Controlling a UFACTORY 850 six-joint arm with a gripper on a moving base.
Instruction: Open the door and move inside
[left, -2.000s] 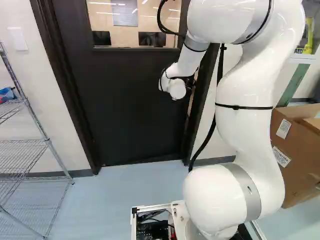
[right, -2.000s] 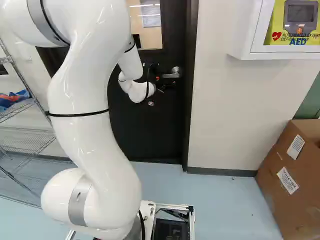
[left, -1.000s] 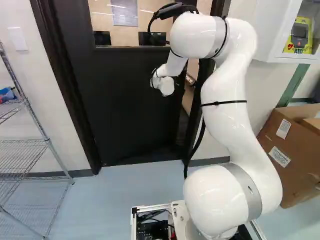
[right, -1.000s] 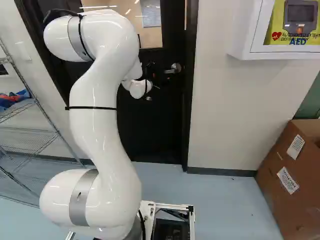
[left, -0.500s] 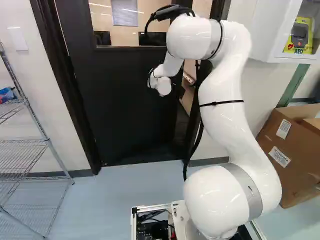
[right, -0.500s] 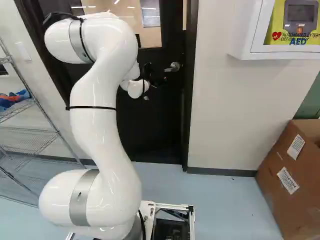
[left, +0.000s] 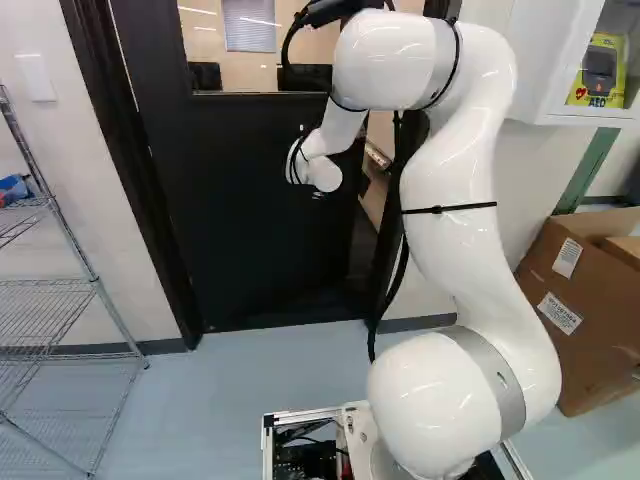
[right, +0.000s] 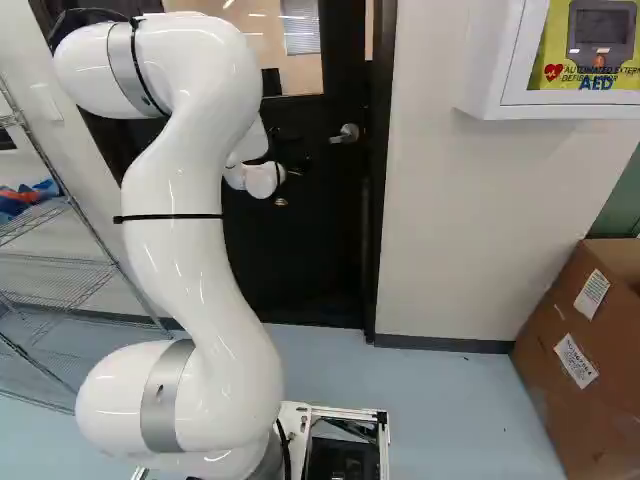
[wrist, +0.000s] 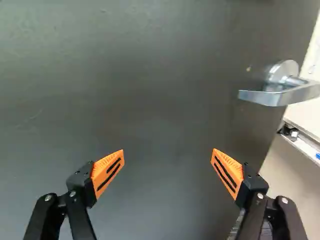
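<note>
Arm (left: 455, 220) up, S-bend, forearm reaching forward and down to wrist (left: 323, 174). Gripper (right: 296, 166) dark in right base view, probably aimed ahead. Wrist view: fingers spread, orange pads (wrist: 108, 173) well apart, nothing between.

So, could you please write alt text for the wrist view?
An open two-fingered gripper faces a dark door, gripping nothing. Ahead of the gripper and off to one side, a silver lever handle sticks out near the door's edge, past which pale surfaces show.
</note>
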